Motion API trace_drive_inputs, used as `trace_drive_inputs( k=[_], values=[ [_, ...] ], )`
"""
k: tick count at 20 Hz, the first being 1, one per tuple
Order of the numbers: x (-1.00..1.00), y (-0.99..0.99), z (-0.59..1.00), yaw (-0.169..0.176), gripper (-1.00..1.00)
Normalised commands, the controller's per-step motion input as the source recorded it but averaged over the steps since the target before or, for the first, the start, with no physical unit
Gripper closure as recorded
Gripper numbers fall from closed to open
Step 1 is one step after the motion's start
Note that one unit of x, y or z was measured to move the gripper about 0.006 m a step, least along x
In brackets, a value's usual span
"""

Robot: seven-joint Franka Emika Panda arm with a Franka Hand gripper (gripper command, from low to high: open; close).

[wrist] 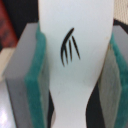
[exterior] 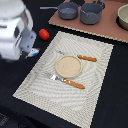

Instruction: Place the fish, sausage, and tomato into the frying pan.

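1. The risk: the fish (wrist: 75, 60) is flat and smooth, held only by its sides between the pads (wrist: 37, 85), so it could twist or slip out on the way to the frying pan (exterior: 67, 10) — which sits far off on the brown board (exterior: 100, 27), just left of the deeper pot (exterior: 91, 13).
2. A low carry could also brush the tomato (exterior: 44, 34), which lies on the dark table near the arm, just beside the mat's (exterior: 95, 95) far-left corner.
3. The gripper (exterior: 31, 49) is closed partway — its green-padded jaws press both flanks of the fish, the white body filling the gap.
4. The sausage cannot be made out in either view.
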Motion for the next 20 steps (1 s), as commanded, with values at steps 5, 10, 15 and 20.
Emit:
trace_drive_inputs(
  k=[5,10,15,20],
  values=[
    [0.25,1.0,0.82,0.0,1.0],
    [0.16,1.0,0.5,0.0,1.0],
    [0.15,1.0,0.1,0.0,1.0],
    [0.15,1.0,-0.09,0.0,1.0]
  ],
)
